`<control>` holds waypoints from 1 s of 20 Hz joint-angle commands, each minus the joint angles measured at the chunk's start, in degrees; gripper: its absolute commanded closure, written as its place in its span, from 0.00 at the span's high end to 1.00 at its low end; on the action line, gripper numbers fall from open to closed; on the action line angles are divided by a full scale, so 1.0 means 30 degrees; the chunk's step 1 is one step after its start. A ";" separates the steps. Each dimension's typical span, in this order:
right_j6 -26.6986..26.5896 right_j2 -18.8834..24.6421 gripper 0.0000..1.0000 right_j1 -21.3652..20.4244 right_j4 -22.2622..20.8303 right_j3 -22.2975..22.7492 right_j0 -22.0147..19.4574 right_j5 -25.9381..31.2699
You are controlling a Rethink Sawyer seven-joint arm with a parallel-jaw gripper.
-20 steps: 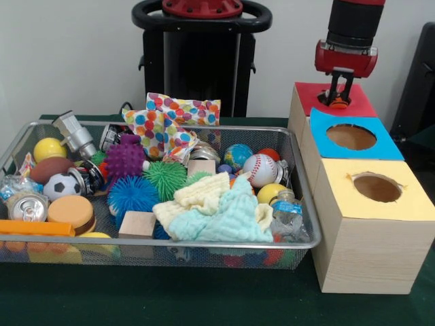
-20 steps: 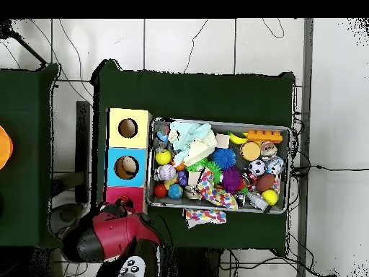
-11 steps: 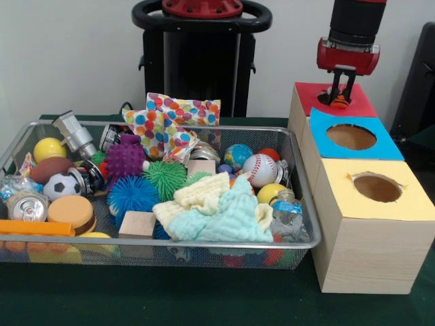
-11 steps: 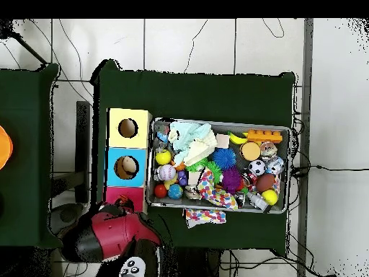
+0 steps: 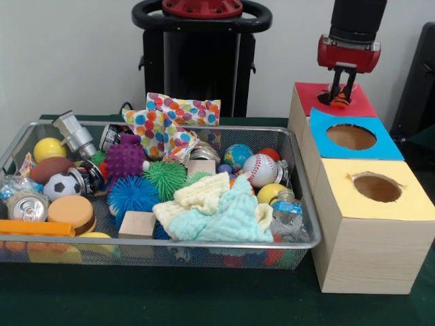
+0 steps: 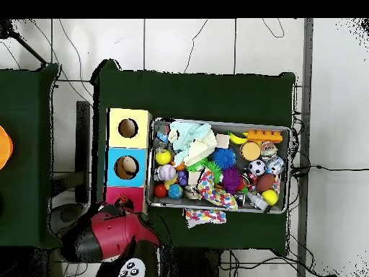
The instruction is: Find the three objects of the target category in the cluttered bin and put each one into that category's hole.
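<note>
My gripper (image 5: 342, 95) hangs over the red-topped box (image 5: 360, 102) at the far right and is shut on a small orange ball with black stripes (image 5: 342, 100), held just above the red top. In the wire bin (image 5: 307, 204) lie a baseball (image 5: 259, 169), a globe ball (image 5: 238, 155), a soccer ball (image 5: 62, 185), a yellow ball (image 5: 49, 148) and spiky balls (image 5: 132, 193). From overhead the red arm (image 6: 108, 234) covers the gripper at the red box (image 6: 127, 195); the bin (image 6: 291, 169) lies to its right.
A blue-topped box (image 5: 380, 146) and a yellow-topped box (image 5: 394, 204), each with a round hole, stand in line in front of the red one. Folded cloths (image 5: 221, 210), a soda can (image 5: 27, 207), wooden blocks (image 5: 137, 223) and a dotted bag (image 5: 170, 122) crowd the bin.
The gripper has risen slightly over the red box, with the orange ball moving along with it. The bin's contents have not moved.
</note>
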 commanded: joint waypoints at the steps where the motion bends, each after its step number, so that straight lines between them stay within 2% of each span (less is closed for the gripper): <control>1: 0.0936 0.1211 0.00 -0.1150 0.0113 -0.1689 -0.0821 0.0730; 20: 0.0659 0.1801 0.00 -0.1441 -0.0089 -0.1475 -0.1421 0.0523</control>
